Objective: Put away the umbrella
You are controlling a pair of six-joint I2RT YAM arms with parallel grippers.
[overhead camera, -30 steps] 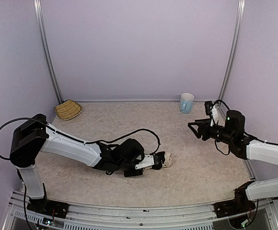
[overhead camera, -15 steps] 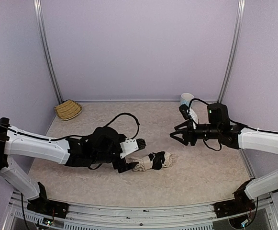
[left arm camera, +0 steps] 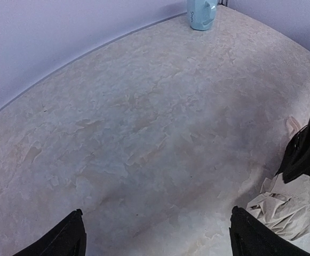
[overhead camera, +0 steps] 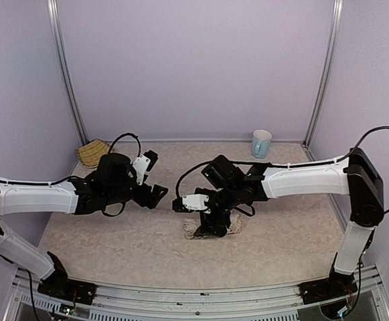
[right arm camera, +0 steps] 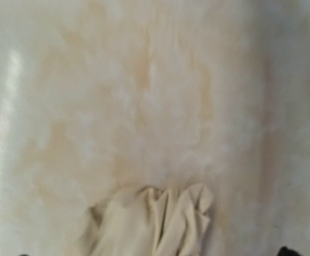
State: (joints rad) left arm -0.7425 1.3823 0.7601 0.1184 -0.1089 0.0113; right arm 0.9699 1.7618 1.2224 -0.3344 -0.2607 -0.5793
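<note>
Right wrist view: umbrella [right arm camera: 153,226] at 6 o'clock, between spread jaws of right gripper [overhead camera: 211,215]; left gripper [left arm camera: 160,237], jaws also apart, out of view.

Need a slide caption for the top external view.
Right gripper at the bundled cream umbrella; left gripper open, clear of it.

A pale blue mug [overhead camera: 261,144] is standing upright at the far edge of the table [overhead camera: 281,234], close to the back wall [overhead camera: 194,67], its handle showing on the left in the top view. Just right of the mug, a metal pole [overhead camera: 323,73] is rising along the corner. Well apart from the mug, far to its left along the same back edge, a woven straw basket [overhead camera: 88,154] is lying on the mottled beige surface. A second pole [overhead camera: 65,73] is standing behind the basket.
</note>
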